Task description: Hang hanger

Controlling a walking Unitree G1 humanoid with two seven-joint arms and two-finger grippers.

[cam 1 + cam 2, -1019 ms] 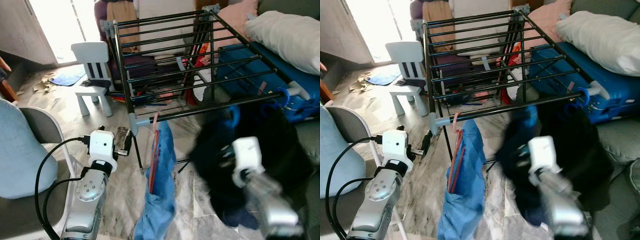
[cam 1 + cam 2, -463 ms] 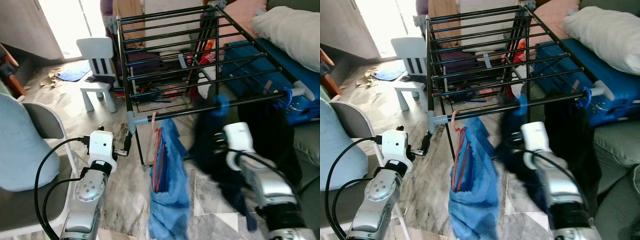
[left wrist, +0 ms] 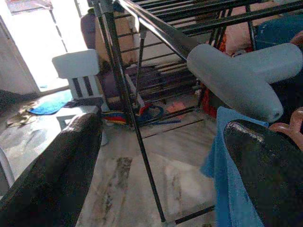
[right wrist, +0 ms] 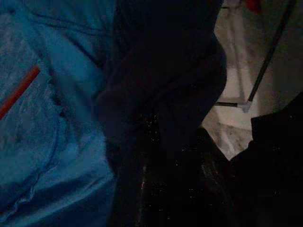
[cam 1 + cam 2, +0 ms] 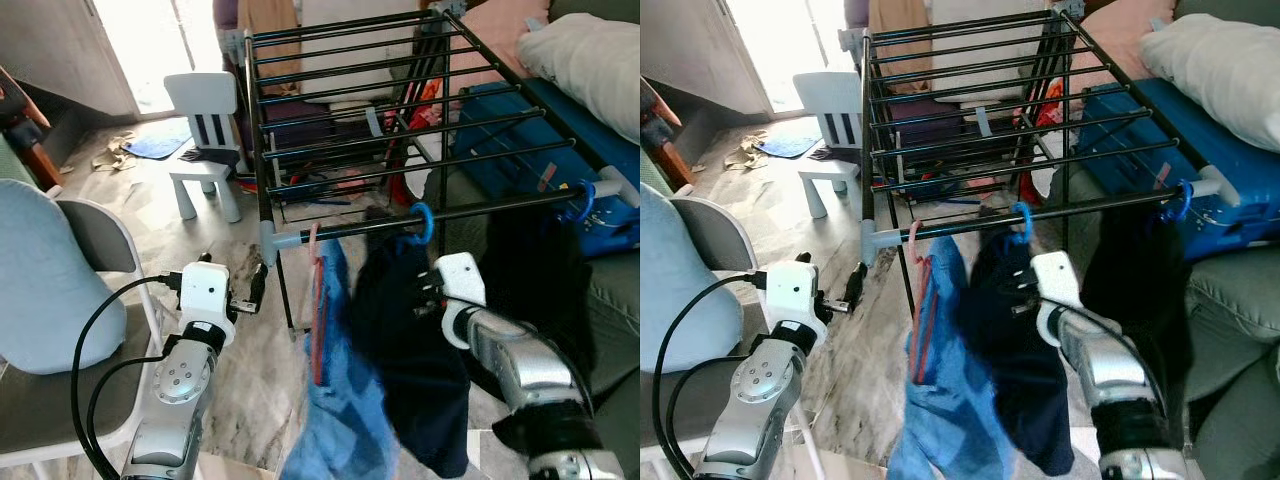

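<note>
Blue hanger [image 5: 421, 222] hooked on rack [image 5: 400, 120] — dark garment [image 5: 410, 350]

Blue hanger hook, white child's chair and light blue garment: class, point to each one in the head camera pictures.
blue hanger hook [image 5: 422, 222], left eye view, on its loop over the rail.
white child's chair [image 5: 203, 97], left eye view, on its backrest.
light blue garment [image 5: 940, 400], right eye view, on its hanging cloth.
</note>
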